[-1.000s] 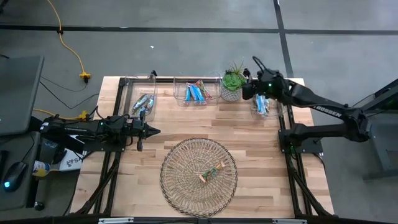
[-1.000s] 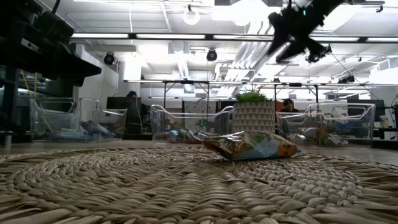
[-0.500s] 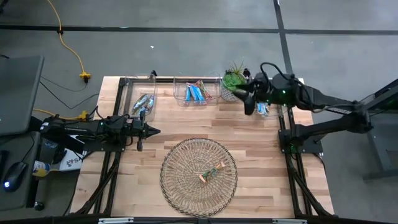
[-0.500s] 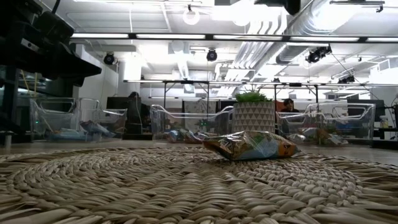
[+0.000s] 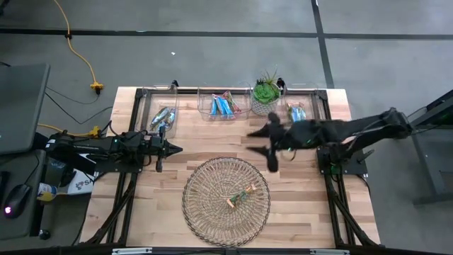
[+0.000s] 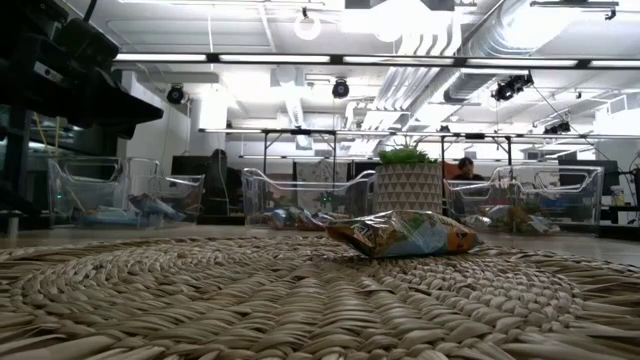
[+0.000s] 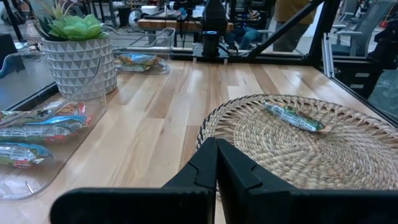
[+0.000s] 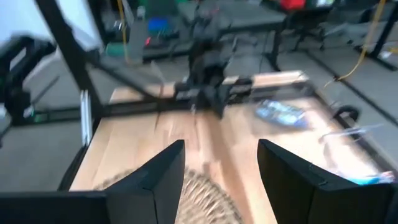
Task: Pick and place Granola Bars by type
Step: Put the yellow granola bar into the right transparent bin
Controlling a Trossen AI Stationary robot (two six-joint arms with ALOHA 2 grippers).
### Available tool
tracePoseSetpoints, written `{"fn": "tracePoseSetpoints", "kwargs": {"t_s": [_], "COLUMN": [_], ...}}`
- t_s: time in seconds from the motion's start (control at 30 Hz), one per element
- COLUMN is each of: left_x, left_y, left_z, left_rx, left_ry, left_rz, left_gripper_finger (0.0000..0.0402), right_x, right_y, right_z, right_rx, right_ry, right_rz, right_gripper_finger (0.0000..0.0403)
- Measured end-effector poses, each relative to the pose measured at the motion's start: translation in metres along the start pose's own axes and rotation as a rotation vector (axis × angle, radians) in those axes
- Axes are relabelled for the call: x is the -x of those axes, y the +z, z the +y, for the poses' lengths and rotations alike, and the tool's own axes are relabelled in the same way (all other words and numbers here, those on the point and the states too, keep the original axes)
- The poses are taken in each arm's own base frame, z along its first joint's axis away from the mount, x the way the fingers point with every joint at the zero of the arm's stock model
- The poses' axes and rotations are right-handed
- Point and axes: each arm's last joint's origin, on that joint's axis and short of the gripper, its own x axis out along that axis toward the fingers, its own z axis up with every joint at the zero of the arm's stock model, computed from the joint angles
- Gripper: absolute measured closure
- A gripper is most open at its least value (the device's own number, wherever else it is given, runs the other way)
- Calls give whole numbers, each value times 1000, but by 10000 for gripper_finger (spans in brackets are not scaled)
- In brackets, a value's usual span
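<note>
Across the centre of the high view, the dark right gripper [image 5: 270, 149] hangs above the bare wood just above the round woven wire basket [image 5: 226, 193], its fingers spread apart and empty. One tan-and-green foil-wrapped granola bar [image 5: 241, 195] lies inside that basket, right of its middle. Along the top edge of the light wooden table [image 5: 177, 134], clear plastic bins hold more bars: silvery-blue ones [image 5: 163, 116] at upper left, bright blue and white ones [image 5: 223, 105] in the middle bin, and another few [image 5: 296, 112] at upper right, past the small green potted plant [image 5: 265, 94]. At the left of the frame the left gripper [image 5: 172, 149] rests low over the table, fingers pressed together.

From the low view, the same bar [image 6: 402, 234] sits on the woven surface at centre right.

Through the left wrist view, the closed fingertips [image 7: 217, 163] point toward the basket, where the bar [image 7: 292, 116] lies at upper right.

Seen from the right wrist, two dark fingers [image 8: 163, 171] stand wide apart over blurred wood.
</note>
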Motion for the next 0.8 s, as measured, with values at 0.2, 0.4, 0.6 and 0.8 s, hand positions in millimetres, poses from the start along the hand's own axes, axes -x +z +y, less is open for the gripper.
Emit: {"fn": "tracePoseSetpoints", "kwargs": {"t_s": [0.2, 0.4, 0.6, 0.8], "left_x": [0, 0, 0, 0], "left_y": [0, 0, 0, 0], "left_z": [0, 0, 0, 0], "left_rx": [0, 0, 0, 0], "left_ry": [0, 0, 0, 0], "left_rz": [0, 0, 0, 0], "left_gripper_finger": [400, 400, 400, 400], "right_x": [-41, -74, -90, -99], "right_y": [-33, -71, -94, -113], "right_z": [23, 42, 53, 64], "right_rx": [64, 182, 297, 422], "right_ry": [70, 189, 242, 278], "right_rz": [156, 308, 380, 425], "right_gripper_finger": [217, 217, 217, 217]}}
